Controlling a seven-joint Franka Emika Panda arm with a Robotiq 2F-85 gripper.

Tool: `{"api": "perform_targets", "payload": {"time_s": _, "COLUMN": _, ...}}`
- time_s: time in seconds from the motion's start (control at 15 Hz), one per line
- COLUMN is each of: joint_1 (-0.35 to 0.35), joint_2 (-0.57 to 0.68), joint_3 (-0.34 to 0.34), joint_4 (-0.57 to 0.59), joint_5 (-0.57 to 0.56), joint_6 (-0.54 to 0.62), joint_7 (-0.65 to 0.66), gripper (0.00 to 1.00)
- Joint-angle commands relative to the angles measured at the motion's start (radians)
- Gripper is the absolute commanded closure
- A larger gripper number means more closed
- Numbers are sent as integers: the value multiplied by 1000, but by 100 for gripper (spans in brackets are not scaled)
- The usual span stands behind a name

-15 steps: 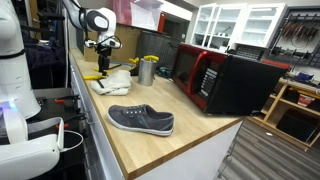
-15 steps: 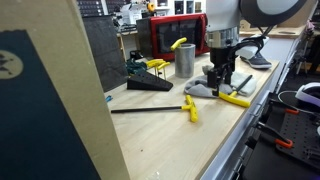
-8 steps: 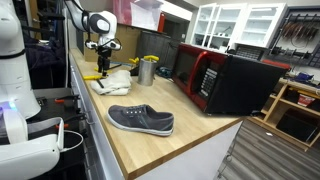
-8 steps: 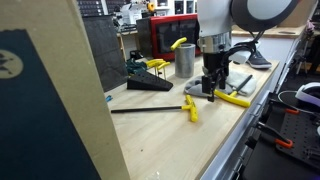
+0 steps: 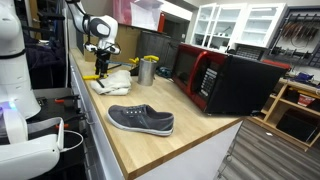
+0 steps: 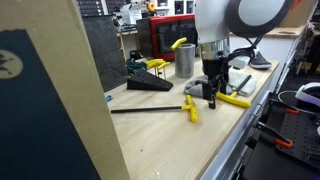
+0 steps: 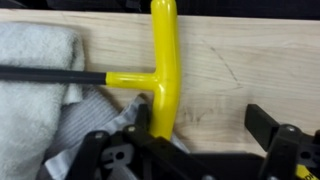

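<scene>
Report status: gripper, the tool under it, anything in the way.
Gripper open, low over the counter. Yellow T-handle tool lies flat, not held. Cloth bunched right beside the handle, under the shaft.

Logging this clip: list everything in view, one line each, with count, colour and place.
yellow T-handle tools: two, yellow handles with black shafts, lying on the counter by the cloth
cloth: one, white and grey, crumpled on the counter under the gripper
metal cup: one, silver, behind the cloth, with a yellow handle sticking out
shoe: one, grey with a white sole, near the counter's edge
microwave: one, red and black, on the counter beyond the cup
black wedge: one, black, beside the cup; what it is cannot be told
counter: one, light wood
gripper: one, black, jaws open, low over the cloth and a T-handle
</scene>
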Motion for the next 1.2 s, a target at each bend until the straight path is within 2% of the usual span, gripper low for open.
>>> {"api": "perform_targets", "payload": {"time_s": 0.0, "joint_1": 14, "joint_2": 9, "joint_3": -9, "joint_4": 11, "joint_5": 48, "joint_6": 8, "joint_7": -36, "gripper": 32}}
{"api": "perform_targets", "payload": {"time_s": 0.53, "joint_1": 14, "joint_2": -1, "joint_3": -13, "joint_4": 15, "joint_5": 111, "joint_6": -1, "joint_7": -59, "gripper": 93}}
{"api": "perform_targets", "payload": {"time_s": 0.6, "joint_1": 14, "joint_2": -2, "joint_3": -14, "joint_4": 15, "joint_5": 117, "joint_6": -4, "joint_7": -57, "gripper": 97}}
{"api": "perform_targets", "payload": {"time_s": 0.67, "joint_1": 13, "joint_2": -6, "joint_3": -16, "joint_4": 13, "joint_5": 119, "joint_6": -7, "joint_7": -59, "gripper": 93}}
{"api": "perform_targets", "payload": {"time_s": 0.93, "joint_1": 10, "joint_2": -41, "joint_3": -23, "joint_4": -1, "joint_5": 147, "joint_6": -15, "joint_7": -73, "gripper": 93}}
{"api": "perform_targets", "payload": {"time_s": 1.13, "joint_1": 1, "joint_2": -74, "joint_3": -47, "joint_4": -6, "joint_5": 230, "joint_6": -24, "joint_7": -116, "gripper": 93}}
